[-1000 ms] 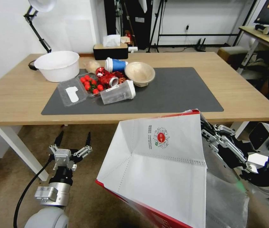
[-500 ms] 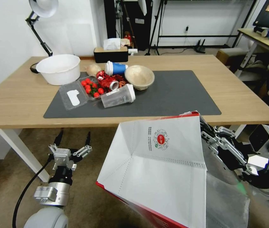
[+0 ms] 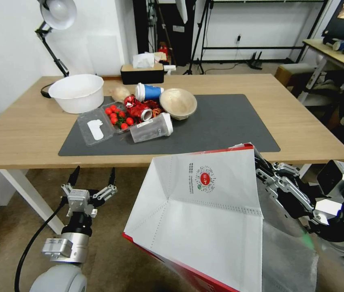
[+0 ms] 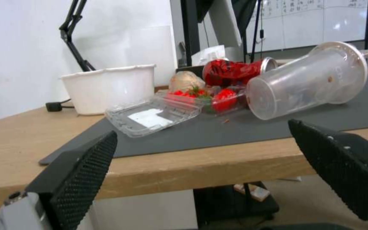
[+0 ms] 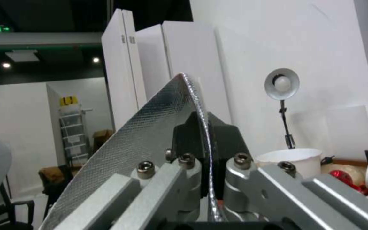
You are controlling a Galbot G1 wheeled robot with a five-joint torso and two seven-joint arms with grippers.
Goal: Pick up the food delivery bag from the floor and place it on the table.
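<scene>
The food delivery bag [image 3: 204, 219], white with a red edge and a round red logo, hangs tilted off the floor [image 3: 111, 251], just before the table's [image 3: 313, 125] front edge. My right gripper [image 3: 259, 161] is shut on the bag's upper right rim. In the right wrist view the silver foil lining [image 5: 145, 137] is pinched in the right gripper [image 5: 203, 127]. My left gripper [image 3: 93, 175] stands open with nothing in it, low at the left below the tabletop. In the left wrist view its fingers [image 4: 81, 169] point at the table edge [image 4: 218, 163].
On the dark grey mat [image 3: 228, 121] lie a clear cup [image 3: 151, 127], a tomato tray [image 3: 117, 115], a red can [image 3: 137, 107], a blue cup [image 3: 149, 92] and a wooden bowl [image 3: 178, 103]. A white bowl [image 3: 76, 92], a tissue box [image 3: 142, 73] and a lamp [image 3: 56, 12] stand behind.
The whole head view has shifted, so the table sits slightly lower in the picture. The bag stays in the right gripper and the left gripper stays open in the same pose.
</scene>
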